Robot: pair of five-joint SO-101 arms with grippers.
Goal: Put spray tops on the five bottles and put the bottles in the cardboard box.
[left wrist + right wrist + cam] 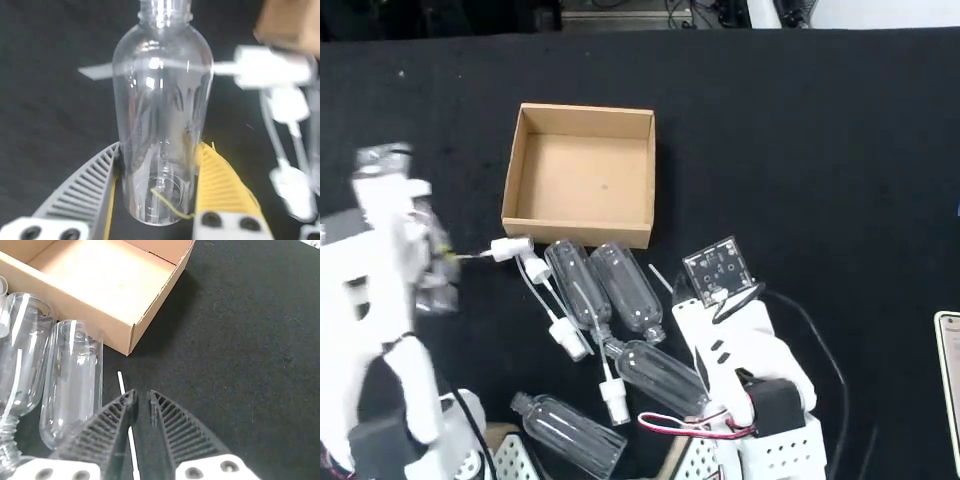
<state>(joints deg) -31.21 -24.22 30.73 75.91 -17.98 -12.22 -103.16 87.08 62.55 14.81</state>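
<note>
Bottle [160, 125]: clear, with an open neck and no top, gripped by its lower end in your left jaws, over the surface [820, 150] left of the box [578, 225]. Hold it steady and don't squeeze harder. Your right jaws are nearly closed on nothing; open them, fetch a spray top [510, 247], and feed its tube straight into the neck.
</note>
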